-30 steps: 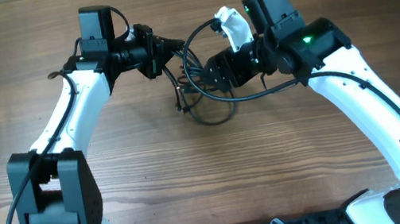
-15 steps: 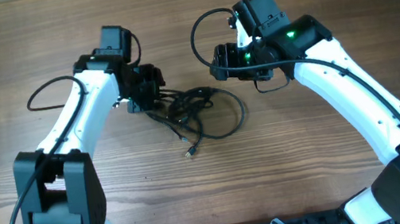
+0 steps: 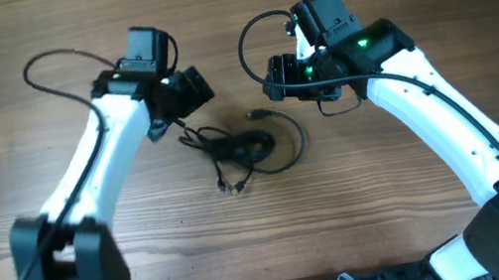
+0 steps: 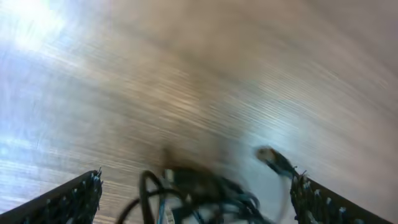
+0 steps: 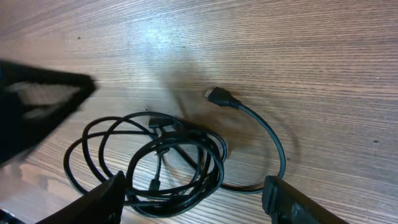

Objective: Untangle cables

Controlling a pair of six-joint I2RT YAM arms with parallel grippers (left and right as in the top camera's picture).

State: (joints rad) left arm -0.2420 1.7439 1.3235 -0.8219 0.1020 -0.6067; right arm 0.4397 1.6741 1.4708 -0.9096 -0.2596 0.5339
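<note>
two open pincers: left gripper [image 4: 196, 179] and right gripper [image 5: 196, 180] spread wide, holding nothing, tangled cables [image 3: 246, 149] loose just beneath both.

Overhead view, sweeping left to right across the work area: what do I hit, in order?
In order: left gripper → cables, bunched together → right gripper. Both grippers are open and hold nothing.

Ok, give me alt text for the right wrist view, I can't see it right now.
A loose coil of thin black cables lies on the wooden table, one plug sticking out to the upper right. The right gripper is open and holding nothing, its fingers low in the frame on either side.
</note>
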